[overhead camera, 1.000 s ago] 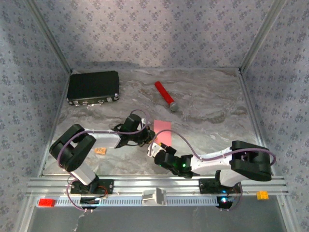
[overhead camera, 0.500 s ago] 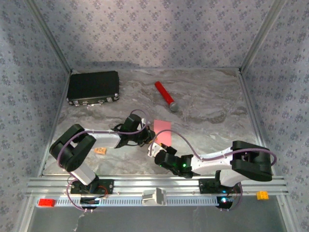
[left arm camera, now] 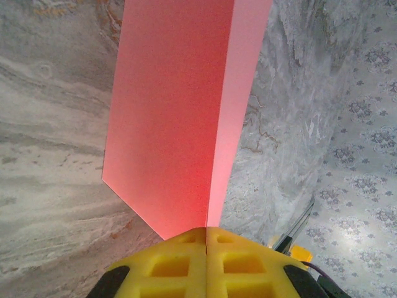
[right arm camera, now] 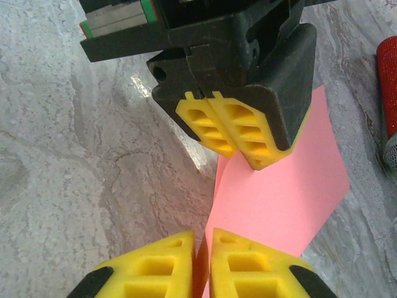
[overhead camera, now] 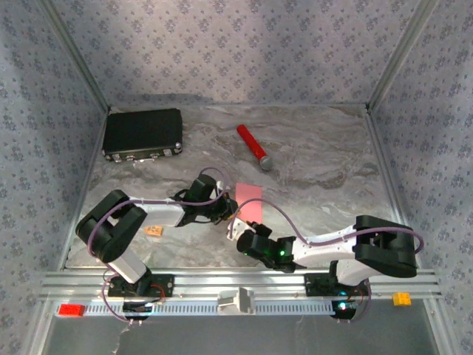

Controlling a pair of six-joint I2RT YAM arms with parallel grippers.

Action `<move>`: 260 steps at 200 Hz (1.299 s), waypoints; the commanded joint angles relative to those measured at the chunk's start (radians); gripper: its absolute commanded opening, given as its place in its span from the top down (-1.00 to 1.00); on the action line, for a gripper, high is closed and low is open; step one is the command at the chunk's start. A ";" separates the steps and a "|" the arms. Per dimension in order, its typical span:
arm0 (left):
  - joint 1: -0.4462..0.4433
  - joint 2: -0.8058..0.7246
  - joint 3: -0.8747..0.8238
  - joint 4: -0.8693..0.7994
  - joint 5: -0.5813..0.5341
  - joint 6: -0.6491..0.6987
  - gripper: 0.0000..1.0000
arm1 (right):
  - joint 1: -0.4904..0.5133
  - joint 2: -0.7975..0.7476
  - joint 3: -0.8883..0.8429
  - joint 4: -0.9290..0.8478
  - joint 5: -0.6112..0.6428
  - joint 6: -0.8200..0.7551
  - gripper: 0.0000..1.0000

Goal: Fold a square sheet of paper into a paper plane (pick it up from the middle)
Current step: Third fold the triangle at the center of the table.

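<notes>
The square sheet of paper (overhead camera: 249, 198) is pink-red and folded along a centre crease, standing up off the marble table in front of both arms. In the left wrist view the sheet of paper (left arm camera: 173, 112) runs away from my left gripper (left arm camera: 206, 228), which is shut on its near corner at the crease. My left gripper (overhead camera: 228, 211) holds the sheet's left side. In the right wrist view my right gripper (right arm camera: 201, 239) is closing on the near edge of the paper (right arm camera: 279, 192), facing the left gripper (right arm camera: 239, 149). My right gripper (overhead camera: 240, 231) sits just below the sheet.
A red cylinder with a grey tip (overhead camera: 253, 146) lies behind the paper and shows in the right wrist view (right arm camera: 388, 93). A black case (overhead camera: 143, 133) sits at the back left. A small tan block (overhead camera: 154, 231) lies by the left arm.
My right gripper's jaws have closed in on the near edge of the paper. The left gripper and the sheet have stayed put.
</notes>
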 commanded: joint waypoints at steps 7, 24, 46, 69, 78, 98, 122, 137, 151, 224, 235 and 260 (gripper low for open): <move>0.006 -0.031 0.020 -0.005 0.002 0.002 0.78 | -0.005 -0.022 0.009 -0.030 0.021 0.033 0.80; 0.005 -0.040 0.018 -0.013 -0.010 0.003 0.66 | -0.010 -0.027 0.009 -0.034 0.009 0.043 0.83; 0.007 -0.070 0.019 -0.069 -0.043 0.022 0.34 | -0.024 -0.040 0.009 -0.048 -0.031 0.063 0.84; 0.015 -0.133 0.019 -0.157 -0.104 0.051 -0.03 | -0.053 -0.060 0.004 -0.059 -0.108 0.104 0.85; 0.022 -0.158 0.023 -0.204 -0.128 0.068 -0.09 | -0.071 -0.073 -0.003 -0.055 -0.147 0.126 0.87; 0.033 -0.210 0.033 -0.292 -0.171 0.105 -0.15 | -0.126 -0.101 -0.010 -0.051 -0.273 0.183 0.91; 0.043 -0.237 0.036 -0.330 -0.184 0.134 -0.16 | -0.209 -0.128 0.004 -0.056 -0.449 0.254 0.92; 0.045 -0.244 0.039 -0.340 -0.185 0.143 -0.15 | -0.274 -0.135 0.021 -0.076 -0.581 0.285 0.92; 0.046 -0.246 0.040 -0.339 -0.184 0.142 -0.13 | -0.324 -0.136 0.035 -0.096 -0.679 0.323 0.92; 0.049 -0.230 0.069 -0.344 -0.170 0.162 0.14 | -0.496 -0.089 0.024 -0.072 -0.997 0.450 0.96; 0.052 -0.220 0.079 -0.341 -0.160 0.168 0.18 | -0.506 -0.082 0.013 -0.049 -1.019 0.469 0.96; 0.051 -0.182 0.124 -0.344 -0.126 0.193 0.25 | -0.512 -0.080 -0.024 0.018 -1.049 0.518 0.96</move>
